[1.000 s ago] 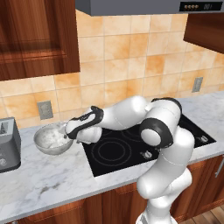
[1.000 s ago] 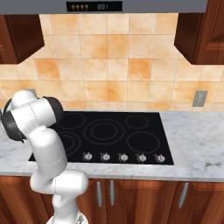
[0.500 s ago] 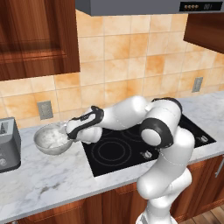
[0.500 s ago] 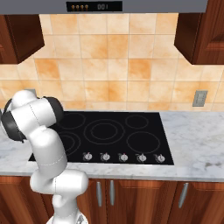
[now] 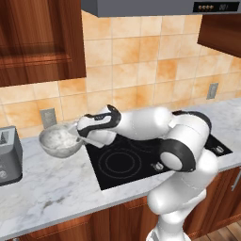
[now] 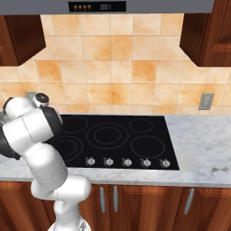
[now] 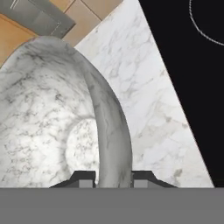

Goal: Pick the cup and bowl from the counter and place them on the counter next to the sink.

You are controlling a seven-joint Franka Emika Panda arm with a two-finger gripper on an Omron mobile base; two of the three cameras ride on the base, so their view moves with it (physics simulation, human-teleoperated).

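I have the bowl point(image 5: 59, 140) at about nine o'clock in the left base view, a wide round shell, silvery-grey outside and white with fine grey speckle inside, hanging a little above the table point(image 5: 52, 188), its underside apart from the slab. In the hand view its thin curved rim point(image 7: 111, 131) runs up between my two dark fingertips point(image 7: 83, 178), one inside the bowl and one outside, so the gripper point(image 5: 77, 133) is narrowed onto that rim and holding it. The table is white marble with grey veins on reddish-brown cabinets. Just right of the bowl, at three o'clock from it, lies the flat black glass cooktop point(image 5: 141, 157) with thin ring marks. At the far left edge stands a boxy grey appliance point(image 5: 9, 157), near the bowl but apart. Behind, the orange tiled wall carries a grey outlet plate point(image 5: 48, 117). My white forearm reaches across the cooktop's back corner.
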